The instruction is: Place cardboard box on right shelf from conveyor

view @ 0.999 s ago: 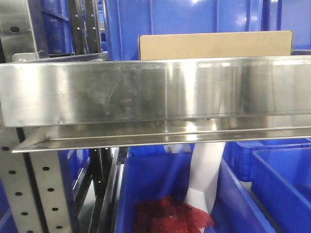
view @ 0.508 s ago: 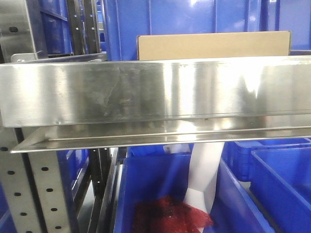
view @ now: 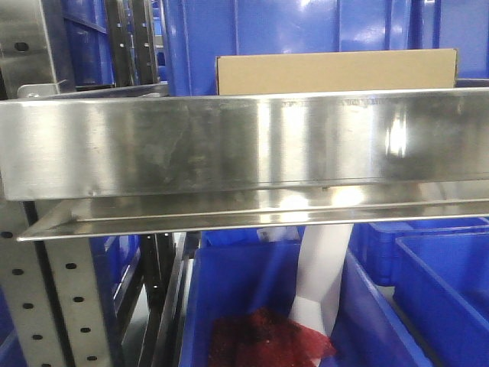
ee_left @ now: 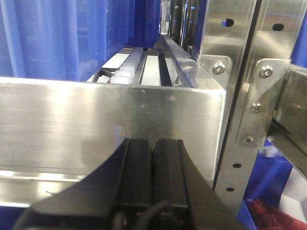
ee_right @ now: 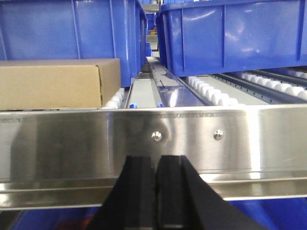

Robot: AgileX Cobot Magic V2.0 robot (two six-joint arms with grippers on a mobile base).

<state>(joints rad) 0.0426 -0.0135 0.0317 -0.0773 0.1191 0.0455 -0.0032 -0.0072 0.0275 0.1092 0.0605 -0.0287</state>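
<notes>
The tan cardboard box (view: 336, 71) rests on the right shelf (view: 244, 145), behind its shiny steel front lip; only its top strip shows in the front view. The right wrist view shows the cardboard box (ee_right: 57, 82) at the left on white rollers, behind the shelf lip (ee_right: 153, 139). My right gripper (ee_right: 157, 160) is shut and empty, just below and in front of that lip. Also shut and empty, my left gripper (ee_left: 152, 143) faces a steel lip (ee_left: 105, 124) further left. Roller conveyor lanes are in view.
Blue plastic bins (view: 306, 30) stand behind the box and on the shelf (ee_right: 230, 38). A lower blue bin (view: 298, 306) holds red netting (view: 267, 340) and a white sheet. Perforated steel uprights (view: 46, 290) stand at the left, and bolted uprights (ee_left: 249, 96) near my left gripper.
The view has hardly shifted; the box and shelf sit a few pixels further left than one second ago. Reflections on the steel lip have changed slightly.
</notes>
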